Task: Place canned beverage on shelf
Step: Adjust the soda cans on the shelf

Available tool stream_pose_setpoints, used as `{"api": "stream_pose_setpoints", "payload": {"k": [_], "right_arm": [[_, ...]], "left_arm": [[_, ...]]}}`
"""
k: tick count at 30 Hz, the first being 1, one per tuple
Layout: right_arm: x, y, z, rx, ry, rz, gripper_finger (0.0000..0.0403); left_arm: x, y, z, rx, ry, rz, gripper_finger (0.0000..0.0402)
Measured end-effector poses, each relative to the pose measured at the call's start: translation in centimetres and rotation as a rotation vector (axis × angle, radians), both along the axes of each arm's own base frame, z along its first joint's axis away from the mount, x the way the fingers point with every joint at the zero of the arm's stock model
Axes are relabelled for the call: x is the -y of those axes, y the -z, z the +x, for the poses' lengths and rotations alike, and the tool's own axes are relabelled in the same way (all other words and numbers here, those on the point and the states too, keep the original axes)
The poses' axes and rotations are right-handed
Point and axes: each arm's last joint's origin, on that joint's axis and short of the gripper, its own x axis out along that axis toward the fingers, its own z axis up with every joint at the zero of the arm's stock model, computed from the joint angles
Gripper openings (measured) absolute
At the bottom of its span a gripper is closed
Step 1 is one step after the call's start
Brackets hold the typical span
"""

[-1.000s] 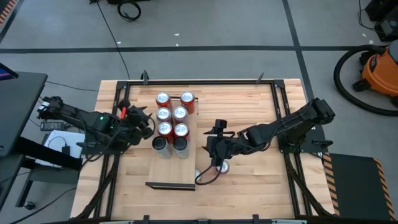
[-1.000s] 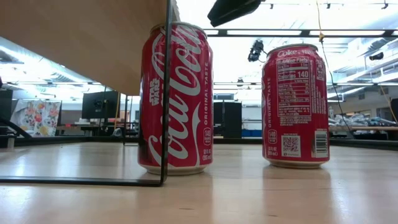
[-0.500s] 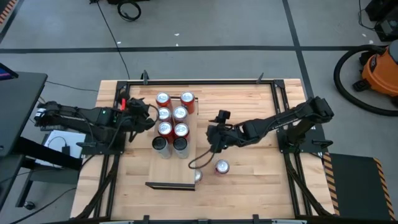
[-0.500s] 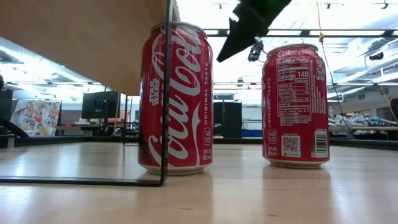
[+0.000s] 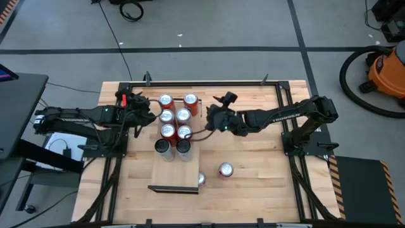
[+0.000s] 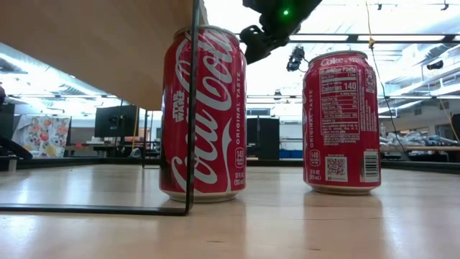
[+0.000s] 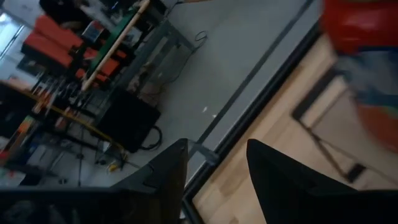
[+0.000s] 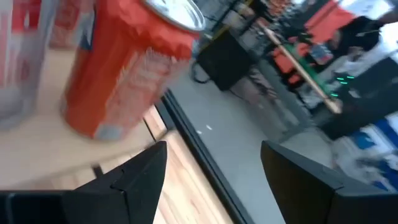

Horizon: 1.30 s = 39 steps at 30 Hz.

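The pale plywood shelf (image 5: pixel 174 171) stands mid-table on thin dark wire legs (image 6: pixel 192 108). It carries several cans: red ones (image 5: pixel 183 114) at its far end and two dark ones (image 5: pixel 162 147) nearer. Two red Coke cans stand upright on the tabletop: one (image 5: pixel 226 170) (image 6: pixel 341 122) right of the shelf, one (image 5: pixel 201 178) (image 6: pixel 205 115) at the shelf's near right corner. My left gripper (image 5: pixel 147 114) (image 7: pixel 214 155) is open and empty just left of the shelf's cans. My right gripper (image 5: pixel 212 115) (image 8: pixel 212 152) is open and empty just right of them, facing a red can (image 8: pixel 124 74).
A dark metal frame (image 5: pixel 202 83) runs around the butcher-block tabletop (image 5: pixel 253 183). A cable (image 5: pixel 201 132) hangs from my right arm across the shelf's right edge. An orange shop vacuum (image 5: pixel 386 69) stands on the floor beyond the table's right side.
My right gripper has gone up and toward the table's far edge, from beside the can on the tabletop to the right of the shelf's far cans. My left gripper has gone toward the far edge along the shelf's left side. The two cans on the tabletop have kept still.
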Motion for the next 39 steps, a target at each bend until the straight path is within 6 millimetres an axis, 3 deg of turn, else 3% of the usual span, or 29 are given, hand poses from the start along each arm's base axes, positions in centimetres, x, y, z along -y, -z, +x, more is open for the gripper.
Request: {"api": "stream_pose_setpoints", "payload": {"k": [7, 15, 29, 39], "right_arm": [[2.8, -0.4, 0.6, 0.041, -0.078, 0.065, 0.027], [5.6, -0.9, 1.1, 0.124, -0.228, 0.174, 0.027], [5.8, -1.2, 1.3, 0.188, -0.301, 0.227, 0.027], [5.7, -0.9, 1.2, 0.163, -0.259, 0.227, 0.027]], "left_arm": [[-1.1, -0.2, 0.1, 0.042, -0.057, -0.014, 0.0178], [-1.2, -0.7, 1.0, 0.058, 0.051, -0.056, 0.0178], [-1.2, -1.2, 1.6, 0.131, 0.09, -0.067, 0.0178], [-1.3, -0.5, 0.7, 0.018, 0.009, -0.019, 0.0178]]}}
